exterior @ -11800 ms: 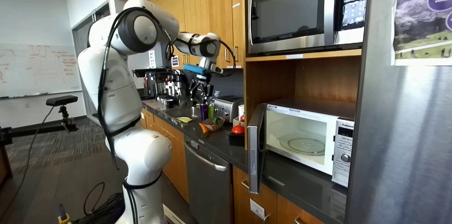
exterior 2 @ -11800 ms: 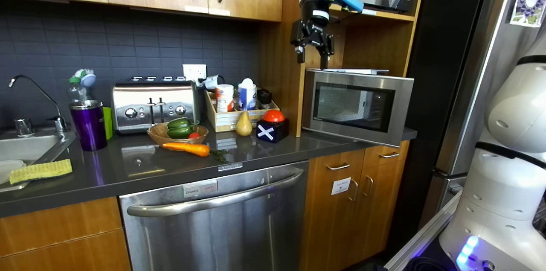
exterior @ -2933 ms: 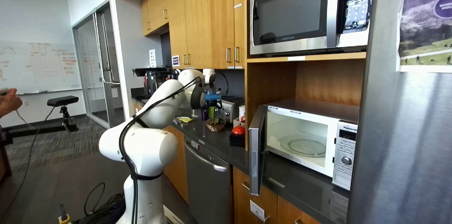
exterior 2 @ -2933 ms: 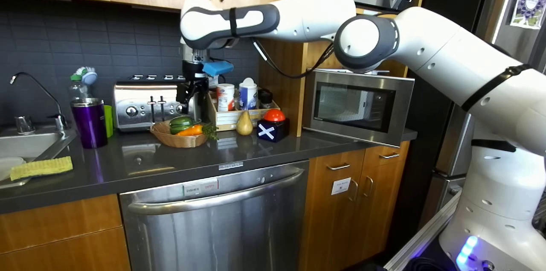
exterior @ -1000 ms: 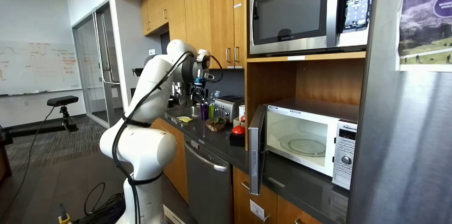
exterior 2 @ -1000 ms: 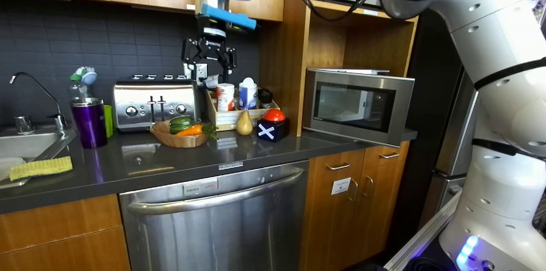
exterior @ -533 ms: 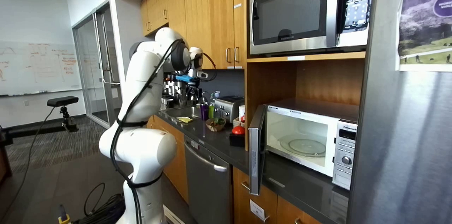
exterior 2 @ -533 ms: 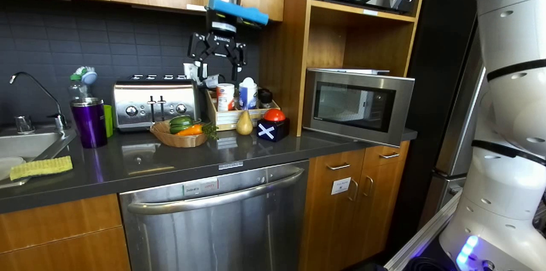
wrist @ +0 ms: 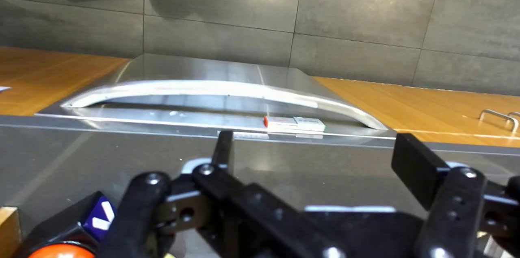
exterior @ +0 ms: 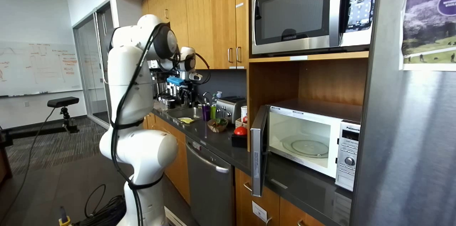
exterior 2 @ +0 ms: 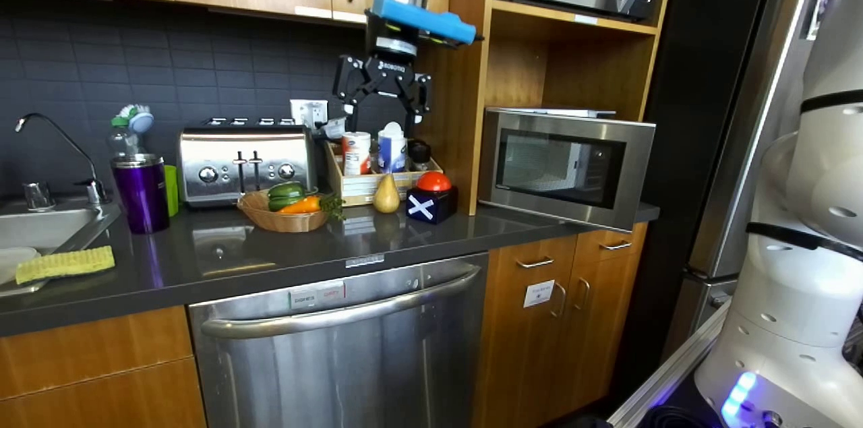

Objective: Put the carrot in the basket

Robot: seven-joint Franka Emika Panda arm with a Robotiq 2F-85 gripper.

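The orange carrot (exterior 2: 301, 205) lies in the wicker basket (exterior 2: 286, 222), beside a green vegetable (exterior 2: 286, 195). Its leafy green top hangs over the basket's right rim in that exterior view. The basket (exterior: 217, 127) also shows in an exterior view where the carrot is hard to make out. My gripper (exterior 2: 381, 121) is open and empty, raised above the counter over the wooden box and to the right of the basket. In the wrist view the fingers (wrist: 319, 156) stand wide apart with the counter behind them. Carrot and basket are not visible in the wrist view.
A toaster (exterior 2: 246, 165) and a purple tumbler (exterior 2: 140, 195) stand near the basket. A wooden box (exterior 2: 357, 189) with canisters, a pear (exterior 2: 386, 195) and a black box with a red button (exterior 2: 431, 202) stand to its right. The microwave door (exterior 2: 563, 168) hangs open.
The carrot lay on the counter before the basket 11.8 s ago; by 2.9 s ago it was in the basket with my gripper low above. Since then my gripper has risen and moved away.
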